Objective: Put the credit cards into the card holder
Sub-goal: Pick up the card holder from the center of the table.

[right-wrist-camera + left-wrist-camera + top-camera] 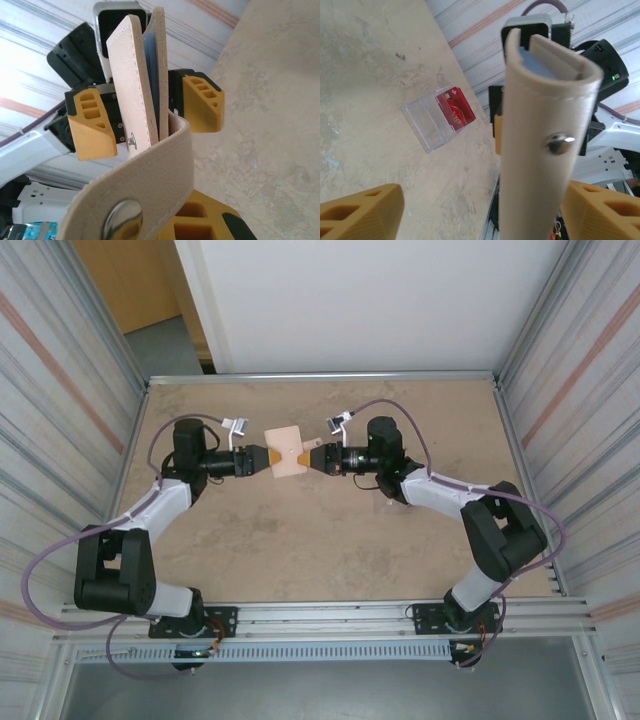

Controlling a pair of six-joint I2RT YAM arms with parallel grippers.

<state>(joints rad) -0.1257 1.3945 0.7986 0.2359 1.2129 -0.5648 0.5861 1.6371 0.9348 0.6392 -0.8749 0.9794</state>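
Now red card point(456, 109) flat in clear sleeve point(426, 124), sleeve diagonal; left claw point(266, 460) released; right claw point(308, 460) grips wallet point(545, 150).

The clear plastic holder point(422, 125) lies flat on the surface point(365, 75), toward 9 o'clock in the left wrist view. A glossy red card point(457, 111) with pale markings fills its 3 o'clock half; whether it is fully inside, I cannot tell.
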